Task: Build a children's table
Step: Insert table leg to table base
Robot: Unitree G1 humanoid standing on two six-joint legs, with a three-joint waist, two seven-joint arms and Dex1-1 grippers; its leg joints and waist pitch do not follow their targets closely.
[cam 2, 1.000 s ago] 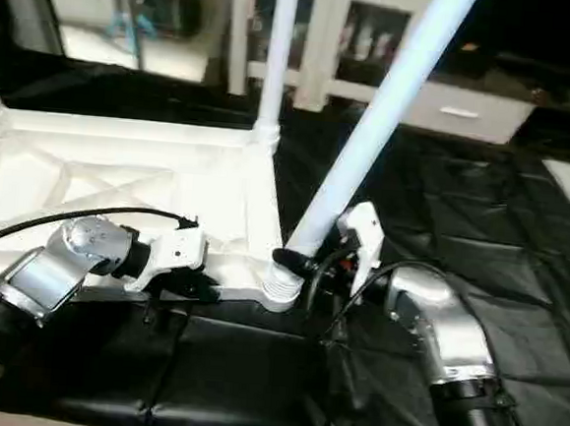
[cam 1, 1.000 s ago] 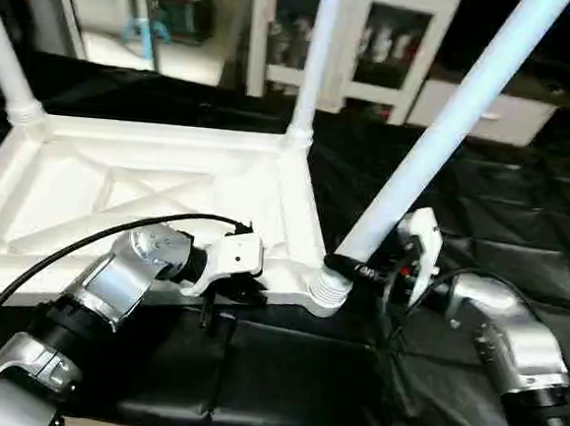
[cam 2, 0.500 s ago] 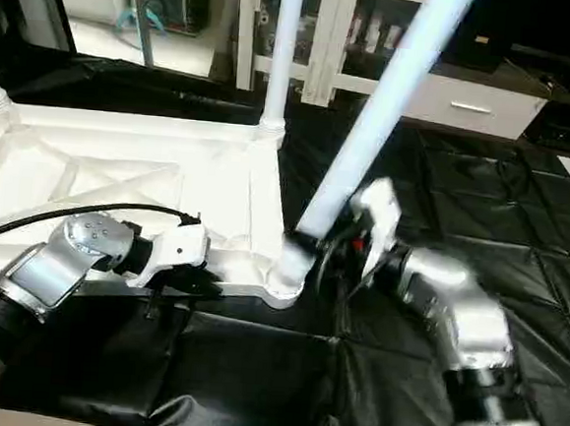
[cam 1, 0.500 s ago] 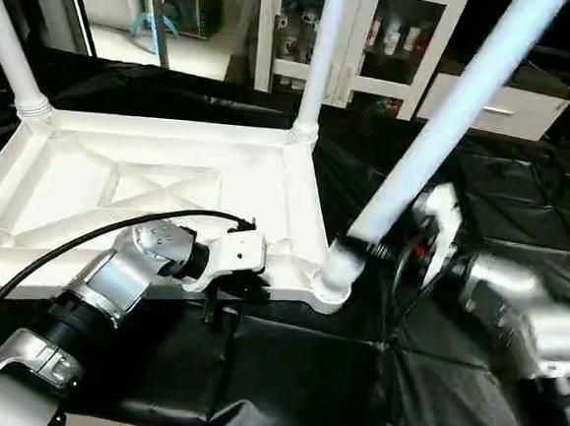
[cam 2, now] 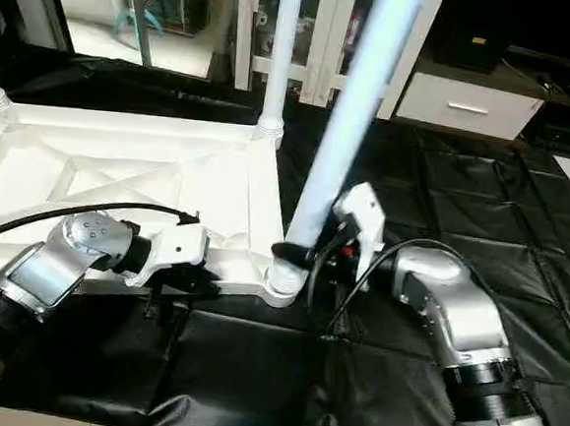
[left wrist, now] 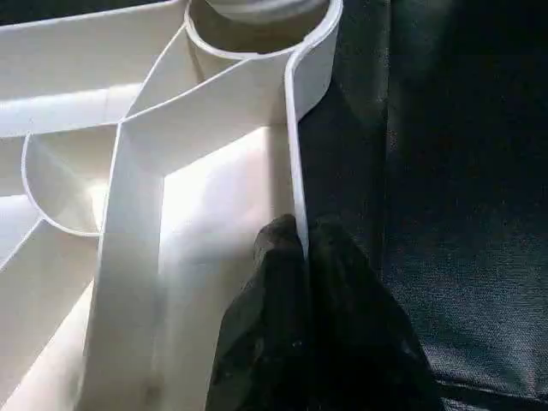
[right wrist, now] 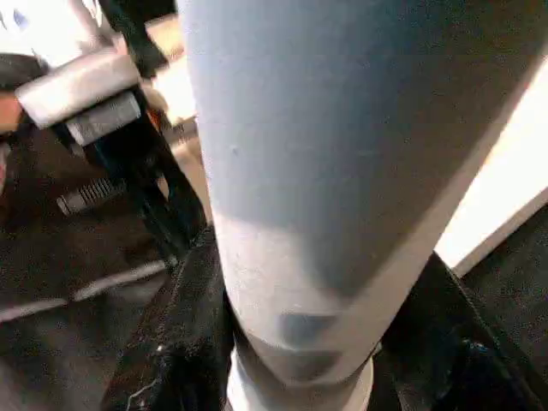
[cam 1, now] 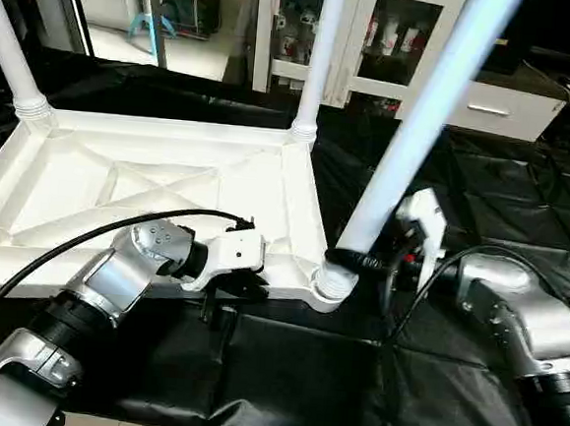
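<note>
Left eye view has the white plastic rectangular table top point(cam 1: 158, 198) lying upside down on the black cloth-covered work table point(cam 1: 522, 212), X-ribbed underside up. Two white tapered tube legs already stand in the far corners: one at the far left point(cam 1: 7, 48) and one at the far right point(cam 1: 319, 53).

Left gripper point(left wrist: 300, 257) is clenched on the thin near rim of the top, one black finger on each side of the wall, just along from the near-right corner socket point(cam 1: 331, 281). So that arm is basically the clamp.

Right gripper point(cam 1: 352, 261) is wrapped around the base of the third white tube leg point(cam 1: 421, 115), grasping it right above the socket. The leg leans a bit to the right rather than standing straight.

My read: this is the third-leg step, seating it in that corner. Next move probably needs the leg brought upright and twisted or pushed home while the left side keeps the top from sliding. Can't tell how deep it's in.
</note>
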